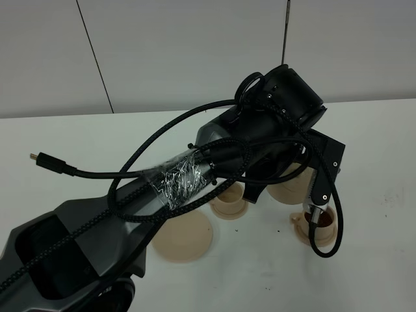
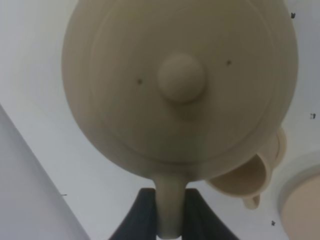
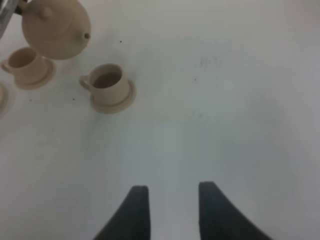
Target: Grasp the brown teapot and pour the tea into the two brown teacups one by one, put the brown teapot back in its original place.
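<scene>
Currently the left hand (image 2: 170, 222) is clamped narrow on the loop handle of the teapot (image 2: 180, 75), holding it off the large saucer (image 1: 184, 237), which lies bare on the white table (image 1: 364, 143). The teapot hangs between the two cups, its short spout turned toward the cup with tea (image 3: 107, 83). That cup stands on a small saucer (image 3: 125, 100) and shows dark liquid inside. The second cup (image 3: 24, 62) sits on a matching one just beside the teapot, and its inside looks pale. The right hand (image 3: 170, 212) hovers over the table well apart from the tea set, its fingers partly open and holding nothing.
</scene>
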`<action>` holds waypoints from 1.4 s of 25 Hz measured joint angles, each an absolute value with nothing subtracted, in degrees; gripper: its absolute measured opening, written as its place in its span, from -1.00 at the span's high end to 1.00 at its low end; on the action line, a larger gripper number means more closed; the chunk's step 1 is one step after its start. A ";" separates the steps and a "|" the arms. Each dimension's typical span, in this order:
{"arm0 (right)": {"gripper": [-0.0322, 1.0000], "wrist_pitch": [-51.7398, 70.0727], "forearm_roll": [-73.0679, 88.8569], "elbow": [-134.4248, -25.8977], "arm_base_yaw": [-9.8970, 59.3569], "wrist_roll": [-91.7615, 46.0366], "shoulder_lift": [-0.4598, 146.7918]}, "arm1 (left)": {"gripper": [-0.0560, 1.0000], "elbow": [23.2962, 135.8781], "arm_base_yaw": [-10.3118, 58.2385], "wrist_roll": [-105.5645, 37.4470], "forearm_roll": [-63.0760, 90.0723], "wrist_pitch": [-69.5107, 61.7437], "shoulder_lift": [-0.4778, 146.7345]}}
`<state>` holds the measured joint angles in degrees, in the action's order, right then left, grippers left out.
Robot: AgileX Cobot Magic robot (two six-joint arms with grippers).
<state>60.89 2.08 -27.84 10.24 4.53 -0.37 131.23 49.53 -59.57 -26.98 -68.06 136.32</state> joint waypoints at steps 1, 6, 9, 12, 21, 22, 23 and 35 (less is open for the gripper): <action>0.47 60.89 2.08 -27.84 10.24 4.53 -0.37 | 0.58 131.23 49.30 -59.14 -26.43 -68.06 136.32; 0.47 60.89 2.08 -27.84 10.24 4.53 -0.37 | 0.58 131.23 48.58 -57.10 -23.65 -68.06 136.32; 0.47 60.89 2.08 -27.84 10.24 4.53 -0.37 | 0.58 131.23 48.51 -56.72 -22.98 -68.06 136.32; 0.47 60.89 2.08 -27.84 10.24 4.53 -0.37 | 0.58 131.23 48.51 -56.23 -22.58 -68.06 136.32; 0.47 60.89 2.08 -27.84 10.24 4.53 -0.37 | 0.58 131.23 48.51 -52.95 -20.17 -68.06 136.32; 0.47 60.89 2.08 -27.84 10.24 4.53 -0.37 | 0.58 131.23 48.51 -52.32 -19.61 -68.06 136.32; 0.47 60.89 2.08 -27.84 10.24 4.53 -0.37 | 0.58 131.23 48.51 -51.78 -19.16 -68.06 136.32; 0.47 60.89 2.08 -27.84 10.24 4.53 -0.37 | 0.58 131.23 46.91 -41.95 -10.70 -68.11 136.32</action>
